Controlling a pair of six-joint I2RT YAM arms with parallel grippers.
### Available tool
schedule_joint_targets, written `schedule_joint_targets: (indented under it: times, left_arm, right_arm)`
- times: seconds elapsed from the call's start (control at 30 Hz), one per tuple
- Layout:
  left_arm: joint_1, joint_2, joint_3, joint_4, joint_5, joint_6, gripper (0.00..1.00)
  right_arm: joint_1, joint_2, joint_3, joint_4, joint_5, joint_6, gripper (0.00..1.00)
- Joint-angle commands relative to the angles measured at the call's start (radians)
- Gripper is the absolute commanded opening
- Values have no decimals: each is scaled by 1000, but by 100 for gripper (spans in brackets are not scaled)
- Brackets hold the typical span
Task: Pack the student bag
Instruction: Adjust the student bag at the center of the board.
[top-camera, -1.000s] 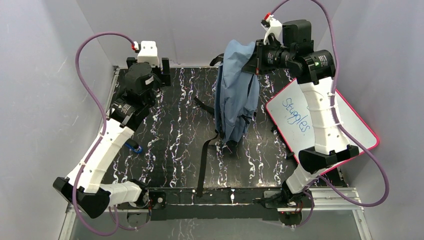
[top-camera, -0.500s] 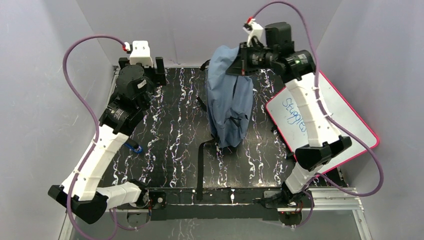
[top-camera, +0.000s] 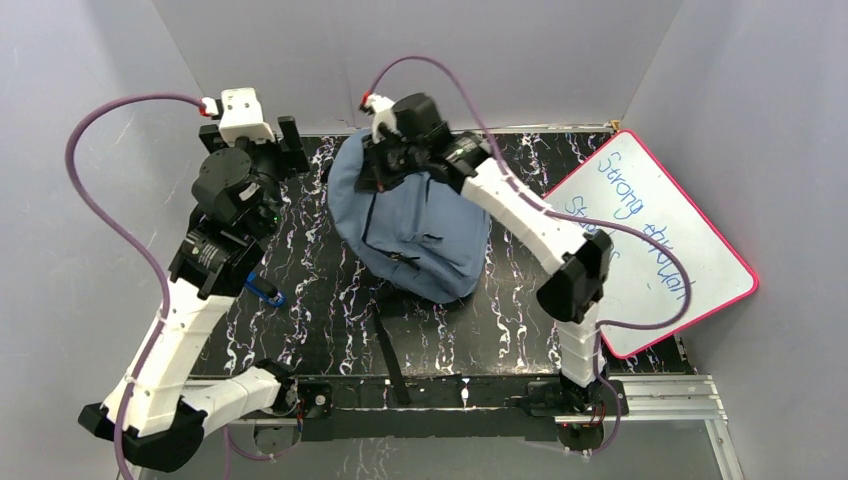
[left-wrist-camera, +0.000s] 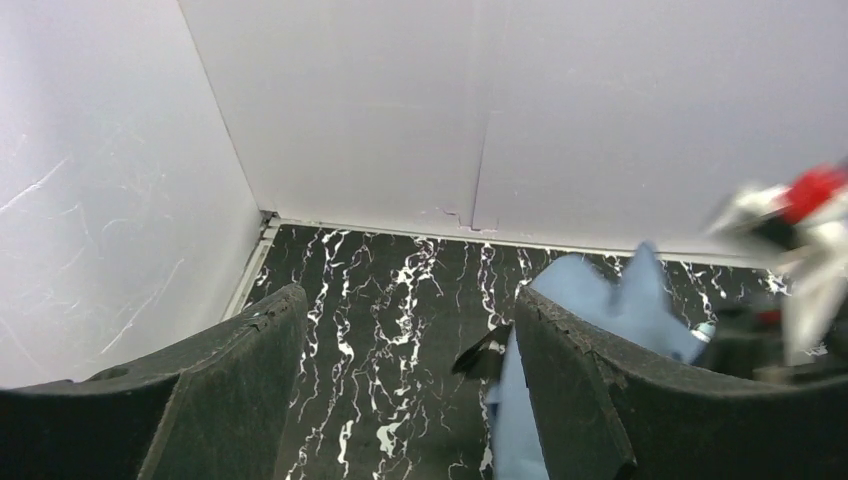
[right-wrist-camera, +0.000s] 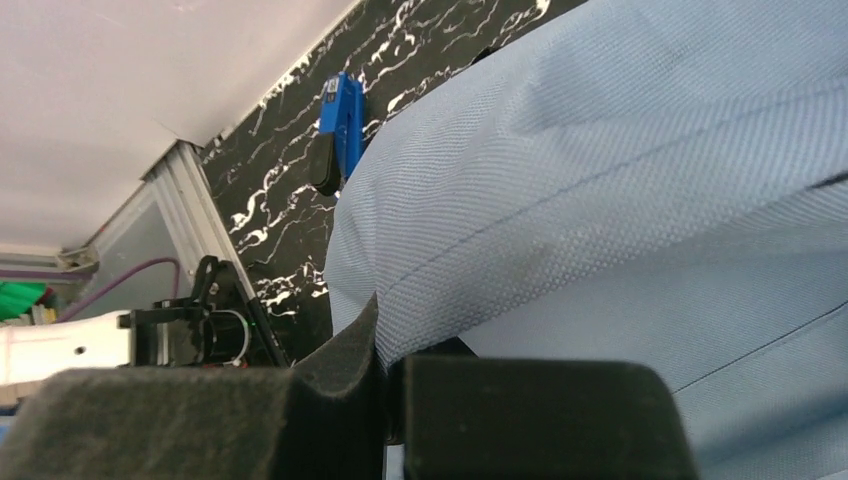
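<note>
Two grippers are noted over a black, white-veined marbled table top (top-camera: 320, 310). One large slate-blue soft fabric backpack (top-camera: 425, 235) with black zippers is found spread at the table's centre, reaching toward 12 o'clock, front pocket facing up. Its long black strap (top-camera: 390, 350) is trailed toward 6 o'clock. The right gripper (top-camera: 385, 165) is recorded at the backpack's 12 o'clock end; in the right wrist view its fingers (right-wrist-camera: 330, 395) are seen pressed together on a fold of the blue fabric (right-wrist-camera: 600, 200). The left gripper (top-camera: 250, 138) is held at 11 o'clock, near the back wall and beside the backpack but apart from it; its jaws are spread wide with nothing between them, as shown in the left wrist view (left-wrist-camera: 400, 400). A small blue clip-like item (top-camera: 266, 294) is seen at 9 o'clock on the table; its exact kind cannot be told. A pink-framed white rectangular whiteboard (top-camera: 670, 250) bearing blue handwriting is laid at 3 o'clock, partly covered by the right arm.
</note>
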Motion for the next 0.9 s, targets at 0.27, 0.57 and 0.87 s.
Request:
schedule_joint_targets:
  times: [0.27, 0.57, 0.87]
  left_arm:
    - [4, -57, -16, -9, 10, -39, 73]
    - [4, -66, -108, -54, 100, -226, 73]
    - [4, -30, -202, 11, 177, -311, 73]
  right_arm:
    - [169, 206, -49, 154, 85, -23, 7]
    - [176, 174, -118, 199, 98, -47, 44]
    - [163, -144, -405, 294, 467, -135, 66]
